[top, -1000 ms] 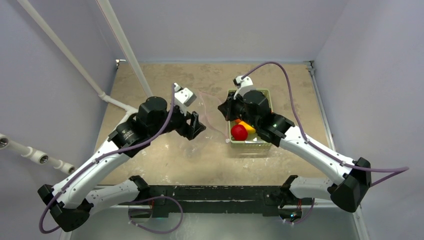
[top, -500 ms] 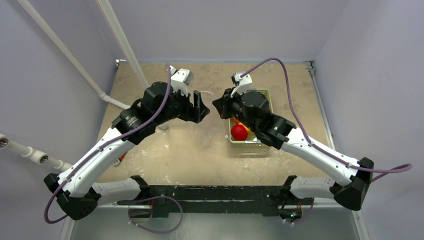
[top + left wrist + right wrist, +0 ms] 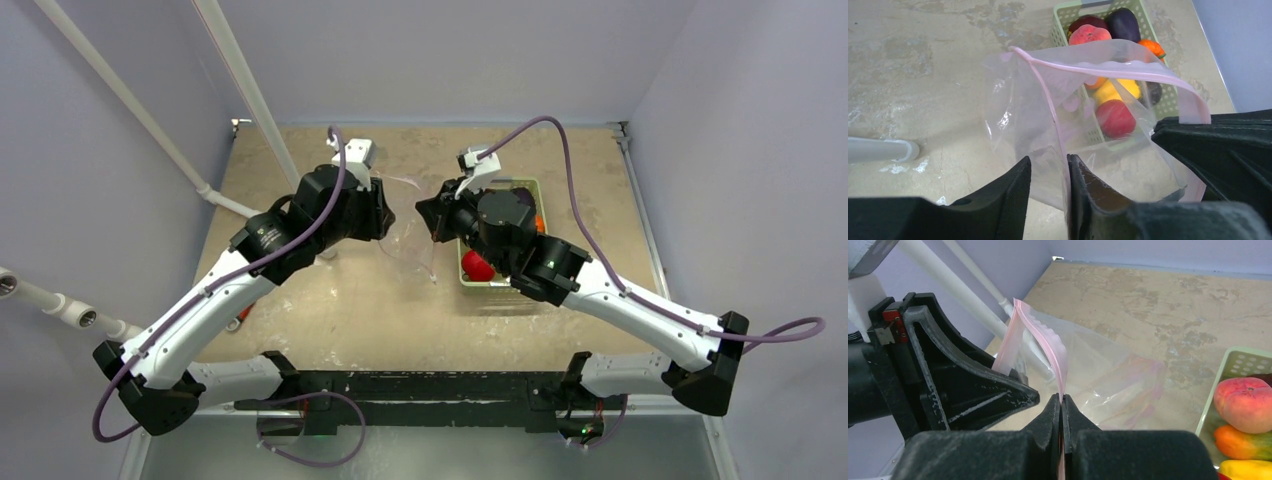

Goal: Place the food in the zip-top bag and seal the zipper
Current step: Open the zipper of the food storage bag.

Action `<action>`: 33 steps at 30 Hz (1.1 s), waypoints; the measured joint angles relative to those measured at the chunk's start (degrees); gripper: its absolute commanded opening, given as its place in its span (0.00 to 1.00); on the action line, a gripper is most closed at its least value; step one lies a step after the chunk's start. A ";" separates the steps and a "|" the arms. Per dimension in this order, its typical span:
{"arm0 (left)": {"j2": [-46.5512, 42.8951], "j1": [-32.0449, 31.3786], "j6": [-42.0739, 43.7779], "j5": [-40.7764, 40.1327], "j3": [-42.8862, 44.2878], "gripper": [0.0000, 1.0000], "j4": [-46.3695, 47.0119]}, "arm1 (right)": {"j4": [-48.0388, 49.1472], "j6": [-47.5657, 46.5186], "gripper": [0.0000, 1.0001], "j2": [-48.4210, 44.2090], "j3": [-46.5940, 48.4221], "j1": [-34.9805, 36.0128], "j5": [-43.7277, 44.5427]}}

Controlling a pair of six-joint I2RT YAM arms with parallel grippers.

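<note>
Left arm: rose from its base at the near left edge, bent at the elbow, and reached right toward the table's middle, its wrist turned to face the other arm.
Left gripper: two black fingers stood a narrow gap apart. The bag's pink side edge ran down into that gap, lying against the finger on the right of the wrist view. A slit was open on the other side, so no clamp showed.
Right arm: stretched from the near right corner up and left, with its wrist above the basket and pointing left.
Right gripper: jaws pressed together on the pink strip, which rose out of them.
Clear crinkly plastic zip-top bag: hung between the two facing grippers, left of the basket, with its mouth spread open. Whether its lower end touched the mottled beige tabletop could not be told.
Thin pink press-seal zipper: unsealed, arching across the open mouth.
Pale green perforated plastic basket: sat on the table beyond the bag.
Food: all of it lay in the basket, including a pink-yellow peach, a dark purple eggplant and a small orange. A yellow pepper and a red apple were seen through the film.
</note>
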 measured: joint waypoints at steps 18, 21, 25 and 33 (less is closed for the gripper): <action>-5.11 0.00 -0.09 -6.95 2.12 0.00 -9.46 | -1.40 4.63 0.00 1.46 -1.64 0.33 4.48; -5.42 0.00 0.31 -7.26 2.43 0.00 -11.41 | -1.73 5.70 0.00 2.71 -3.48 0.33 4.46; -5.60 0.00 1.01 -7.37 2.62 0.00 -14.25 | -1.53 6.84 0.00 4.76 -5.99 0.33 3.63; -5.46 -0.22 2.86 -7.32 2.64 0.00 -17.29 | 2.89 8.37 0.00 10.43 -9.70 0.50 -0.57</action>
